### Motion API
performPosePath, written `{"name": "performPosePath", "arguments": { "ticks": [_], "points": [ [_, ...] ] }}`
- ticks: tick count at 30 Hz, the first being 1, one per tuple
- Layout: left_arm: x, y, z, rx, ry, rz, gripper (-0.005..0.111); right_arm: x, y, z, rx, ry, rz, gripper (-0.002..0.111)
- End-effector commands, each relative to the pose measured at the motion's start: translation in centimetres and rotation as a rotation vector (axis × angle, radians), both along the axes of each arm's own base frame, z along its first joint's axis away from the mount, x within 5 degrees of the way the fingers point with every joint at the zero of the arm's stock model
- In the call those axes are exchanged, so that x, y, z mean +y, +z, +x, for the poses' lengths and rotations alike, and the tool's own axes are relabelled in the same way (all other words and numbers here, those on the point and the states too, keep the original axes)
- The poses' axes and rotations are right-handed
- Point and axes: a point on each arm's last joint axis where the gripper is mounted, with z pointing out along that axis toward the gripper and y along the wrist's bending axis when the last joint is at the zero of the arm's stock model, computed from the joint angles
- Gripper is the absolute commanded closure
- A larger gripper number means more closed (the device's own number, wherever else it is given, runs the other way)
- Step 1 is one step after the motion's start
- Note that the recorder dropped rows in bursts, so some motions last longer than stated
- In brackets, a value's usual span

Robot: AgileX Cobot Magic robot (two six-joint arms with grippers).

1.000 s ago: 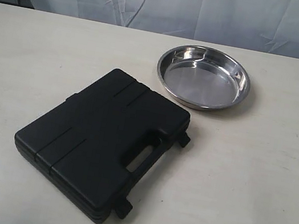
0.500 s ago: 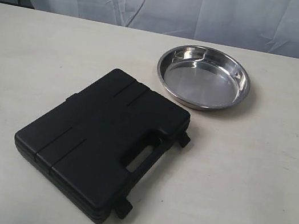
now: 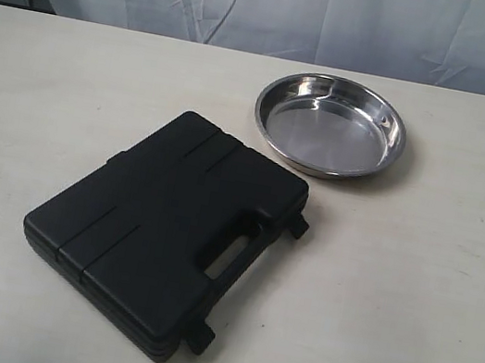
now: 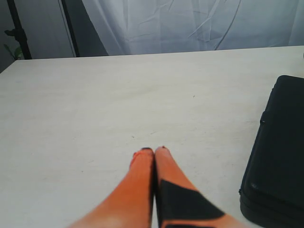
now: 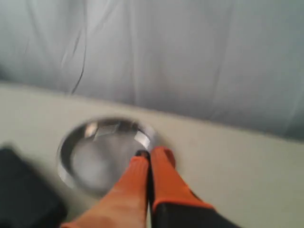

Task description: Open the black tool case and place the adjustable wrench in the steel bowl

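The black tool case [image 3: 164, 229] lies shut on the pale table, its handle and two latches facing the front right. The empty steel bowl [image 3: 330, 126] sits just beyond its far right corner. The adjustable wrench is hidden. Neither arm shows in the exterior view. In the left wrist view my left gripper [image 4: 154, 151] is shut and empty above bare table, with the tool case [image 4: 278, 156] off to one side. In the blurred right wrist view my right gripper [image 5: 151, 154] is shut and empty, its tips by the rim of the steel bowl [image 5: 102, 152]; a dark corner of the tool case [image 5: 23, 194] shows too.
The pale table [image 3: 410, 296] stretches wide around both objects. A white cloth backdrop [image 3: 301, 9] hangs behind the table's far edge. A dark stand [image 4: 16, 28] rises beyond the table's far edge in the left wrist view.
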Motion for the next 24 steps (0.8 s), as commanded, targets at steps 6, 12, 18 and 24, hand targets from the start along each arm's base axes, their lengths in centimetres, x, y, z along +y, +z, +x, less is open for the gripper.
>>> {"name": "performPosePath", "arguments": {
  "ticks": [6,12,18,24],
  "points": [
    [0.0,0.0,0.0,-0.007,-0.003,0.0,0.107,12.3,-10.5,8.4,0.54,0.707,-0.432,0.109],
    [0.0,0.0,0.0,-0.007,-0.003,0.0,0.107,17.4,-18.3,8.3,0.71,0.915,-0.665,0.109],
    [0.0,0.0,0.0,-0.007,-0.003,0.0,0.107,20.6,-19.9,6.9,0.674,1.0,-0.708,0.077],
    [0.0,0.0,0.0,-0.004,-0.002,0.0,0.107,21.3,-19.9,6.5,0.596,1.064,-0.796,0.056]
  ]
}}
